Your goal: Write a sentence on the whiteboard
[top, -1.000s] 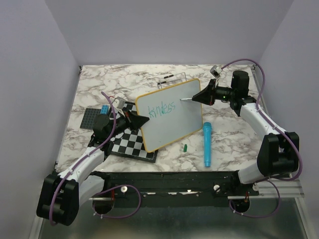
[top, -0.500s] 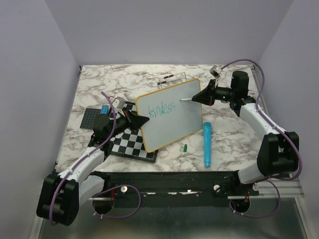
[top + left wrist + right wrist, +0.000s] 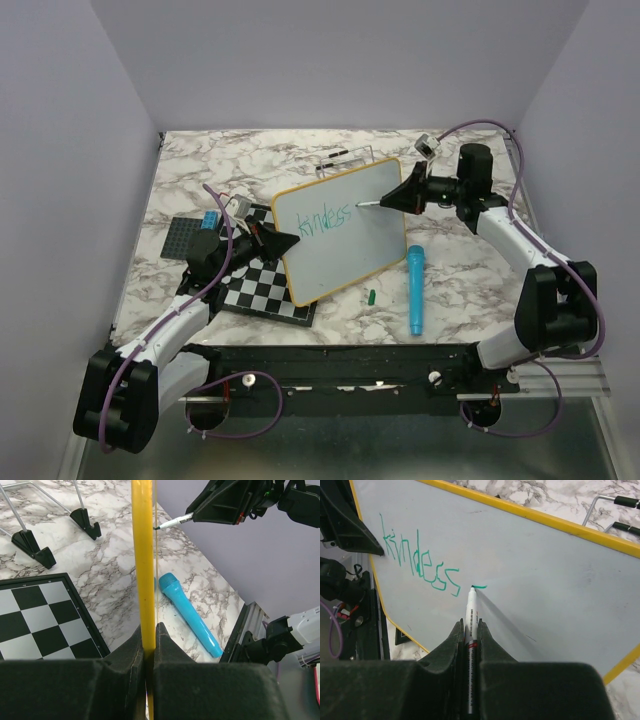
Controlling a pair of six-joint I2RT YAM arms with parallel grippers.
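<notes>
The whiteboard (image 3: pixel 345 245), white with a yellow frame, stands tilted in the middle of the table. My left gripper (image 3: pixel 290 240) is shut on its left yellow edge (image 3: pixel 144 580). Green lettering reading "kindess" (image 3: pixel 417 562) runs across the upper left of the whiteboard (image 3: pixel 530 575), followed by a short green dash (image 3: pixel 480 586); this is the sentence as it shows. My right gripper (image 3: pixel 471 625) is shut on a white marker (image 3: pixel 471 612) whose green tip touches the board at the dash. From above, the right gripper (image 3: pixel 395 198) sits at the board's upper right with the marker (image 3: pixel 372 201) pointing left.
A blue cylinder (image 3: pixel 414 288) lies on the marble table right of the board, and a small green cap lies in front of the board. A checkered board (image 3: pixel 262 290) and a black plate (image 3: pixel 185 236) lie at the left. A wire stand (image 3: pixel 345 158) is behind the board.
The right arm has shifted slightly left, with the marker tip staying on the board just right of the lettering. The left arm and the board have not moved.
</notes>
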